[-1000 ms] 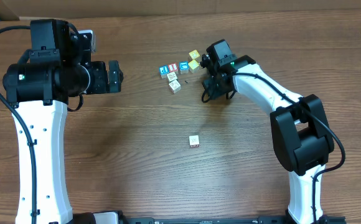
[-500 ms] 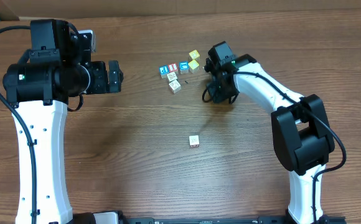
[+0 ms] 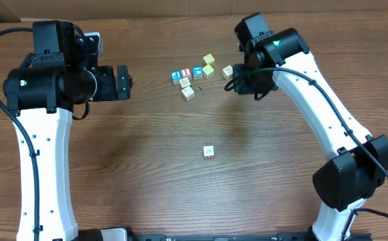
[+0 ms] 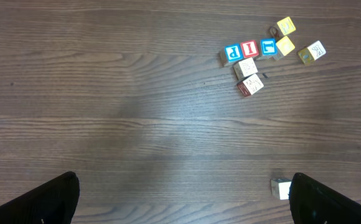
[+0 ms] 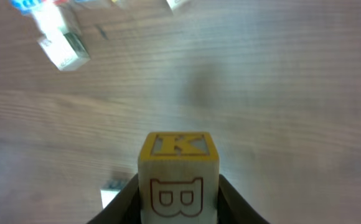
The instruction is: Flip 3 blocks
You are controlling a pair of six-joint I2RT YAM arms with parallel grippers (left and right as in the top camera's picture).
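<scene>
Between the fingers of the R gripper (image 5: 178, 190) sits a letter block (image 5: 178, 167), B face up toward the wrist cam, K face to the front; the jaws pinch its two side faces, so it's gripped and held clear of the table (image 5: 280, 124), w/ wood grain showing beyond it. The side pinch leaves the top and front faces free, prob. so the cube can be rolled over and set down on a new face. Ahead and left of that gripper, blurred, lies the main cluster (image 3: 192, 75) of blocks; in the overhead view it's near the gripper but apart from it. A lone block (image 3: 209, 152) lies well apart, back toward the robot's base. The L gripper (image 3: 123, 82) hangs far off on the other side of the cluster, jaws spread wide, holding nothing; it looks parked out of the way to give the R arm room. Judged step: block is up, turn and put-down to come; can't tell how many flips are done.
</scene>
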